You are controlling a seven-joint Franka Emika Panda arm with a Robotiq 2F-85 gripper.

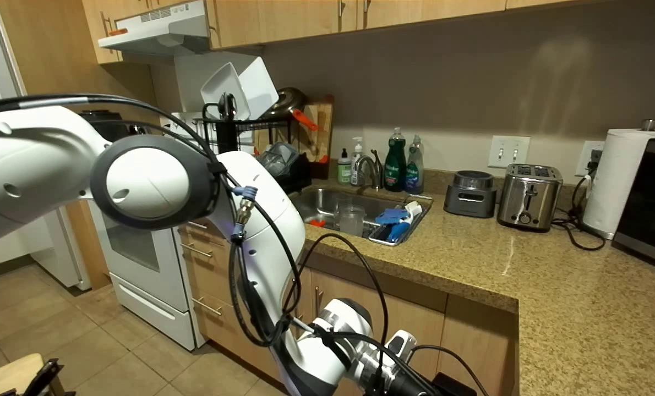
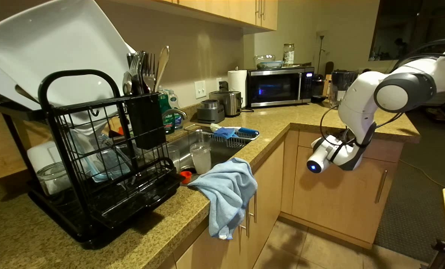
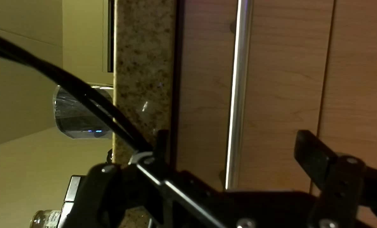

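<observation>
The hand [image 3: 233, 139] stood wide, holding nothing; the handle [image 3: 238, 79] on the drawer [image 3: 280, 79] below the bench [image 3: 144, 57] showed between its fingers [image 3: 315, 158]. Advancing crooked could jam a fingertip against the drawer; slack cables [image 3: 61, 80] might snag on the bench edge.

straight silver bar handle [image 3: 238, 95] across pale wooden drawer [image 3: 280, 79], apparently closed

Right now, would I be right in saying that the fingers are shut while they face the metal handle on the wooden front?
Not quite: the fingers are open, not shut. The wrist view shows them spread apart, with the metal handle on the wooden front visible between them.
</observation>
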